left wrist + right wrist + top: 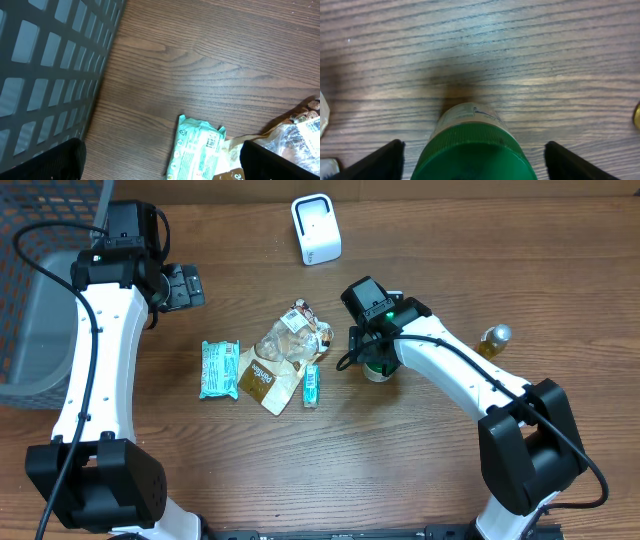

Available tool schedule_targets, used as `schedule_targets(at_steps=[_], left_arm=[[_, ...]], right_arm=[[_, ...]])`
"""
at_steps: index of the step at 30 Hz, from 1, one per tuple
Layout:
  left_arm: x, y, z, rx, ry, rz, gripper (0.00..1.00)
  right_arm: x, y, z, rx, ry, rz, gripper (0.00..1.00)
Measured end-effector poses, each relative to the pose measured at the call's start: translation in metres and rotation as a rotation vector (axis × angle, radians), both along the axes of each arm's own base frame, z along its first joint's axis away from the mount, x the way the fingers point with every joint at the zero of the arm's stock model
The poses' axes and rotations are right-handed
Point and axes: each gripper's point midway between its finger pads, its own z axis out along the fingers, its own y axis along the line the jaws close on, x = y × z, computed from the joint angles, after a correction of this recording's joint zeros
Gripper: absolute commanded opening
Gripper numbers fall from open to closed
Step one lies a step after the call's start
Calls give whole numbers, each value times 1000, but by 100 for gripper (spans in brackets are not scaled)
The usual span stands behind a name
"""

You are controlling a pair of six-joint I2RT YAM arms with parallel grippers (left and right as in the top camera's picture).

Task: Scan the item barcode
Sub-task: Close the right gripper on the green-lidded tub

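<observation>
Wood-grain table [400, 480], seen from above and from both wrists. Right gripper [477, 160] opened wide, one finger [382, 160] on each side of bottle [470, 135]; green cap sits midway, bare table showing in the gap on both sides, so no contact, nothing held. Bottle upright, right of table centre, directly under right wrist. Left gripper [183, 286] at far left, near basket [30, 290], jaws spread fully, empty; its wrist view shows basket mesh, tabletop, the teal packet and the edge of the snack bag. Scanner [316, 228], white, stands at the back edge, well apart from bottle, with open table between them. Clutter in the middle, left of bottle: teal packet [219, 369] lying flat; crumpled clear-and-brown snack bag [280, 355] just beside it; small sachet [312, 384] at the bag's lower right edge, near bottle but not touching. Small amber bottle [494, 340] with silver top lies right of the right arm, apart from everything else. Barcode not visible on bottle from any view.
</observation>
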Motion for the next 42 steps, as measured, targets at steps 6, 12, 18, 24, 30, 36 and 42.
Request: schedule_targets(at_steps=[6, 12, 18, 24, 30, 36, 42], left_arm=[[0, 0, 0, 0, 0, 0, 99], [0, 0, 0, 0, 0, 0, 100], [0, 0, 0, 0, 0, 0, 100], [0, 0, 0, 0, 0, 0, 99], [0, 0, 0, 0, 0, 0, 100], [0, 0, 0, 0, 0, 0, 100], [0, 0, 0, 0, 0, 0, 100]], right_arm=[[-5, -3, -1, -11, 19, -2, 77], [-6, 0, -2, 2, 30, 2, 76], [-5, 3, -2, 22, 28, 6, 95], [2, 8, 0, 43, -4, 8, 100], [3, 9, 0, 42, -4, 19, 80], [-1, 6, -1, 27, 15, 34, 64], [-4, 6, -2, 28, 28, 36, 59]])
